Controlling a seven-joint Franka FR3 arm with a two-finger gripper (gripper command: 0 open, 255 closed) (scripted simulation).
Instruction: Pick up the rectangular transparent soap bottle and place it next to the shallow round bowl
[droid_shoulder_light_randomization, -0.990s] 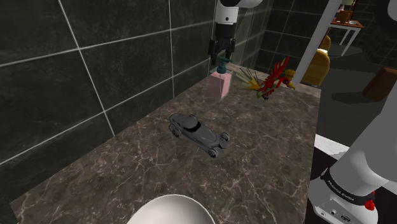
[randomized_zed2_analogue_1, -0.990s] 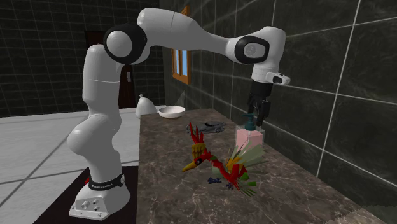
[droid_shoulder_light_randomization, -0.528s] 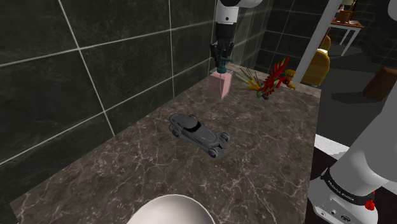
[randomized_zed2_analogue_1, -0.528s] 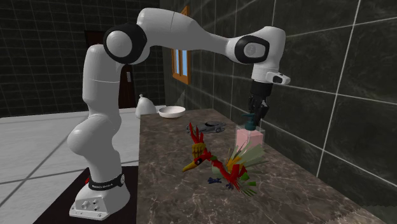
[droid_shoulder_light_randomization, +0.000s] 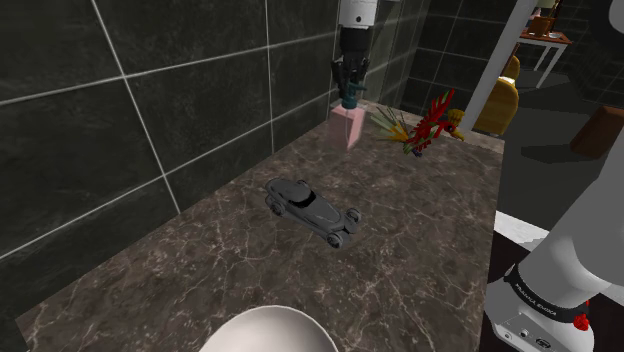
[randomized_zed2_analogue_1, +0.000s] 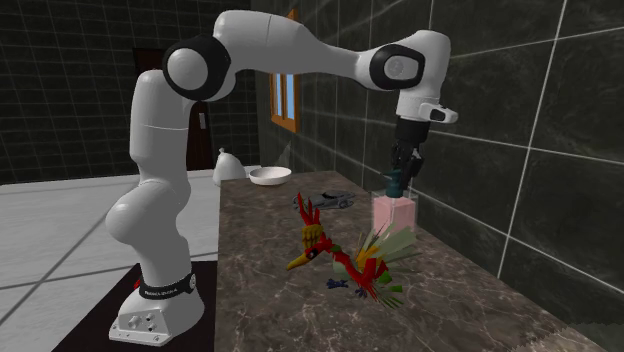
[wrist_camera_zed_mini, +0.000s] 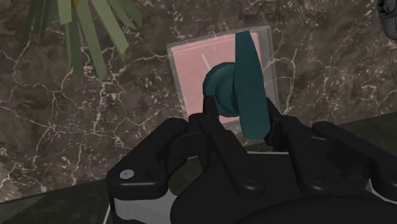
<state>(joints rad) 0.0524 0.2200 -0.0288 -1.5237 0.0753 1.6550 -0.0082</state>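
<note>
At the shoulder view's top, our black gripper (droid_shoulder_light_randomization: 350, 90) clasps the teal pump (droid_shoulder_light_randomization: 349, 101) of the pink transparent rectangular soap bottle (droid_shoulder_light_randomization: 346, 130). Second exterior view: the shallow white round bowl (randomized_zed2_analogue_1: 270, 176) lies well apart. Wrist view: grasped, we judge; carrying and placing remain.

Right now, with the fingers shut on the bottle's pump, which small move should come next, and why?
Probably lift straight up: the fingers clasp the soap bottle by its teal pump, and the toy car lies between it and the bowl.
</note>
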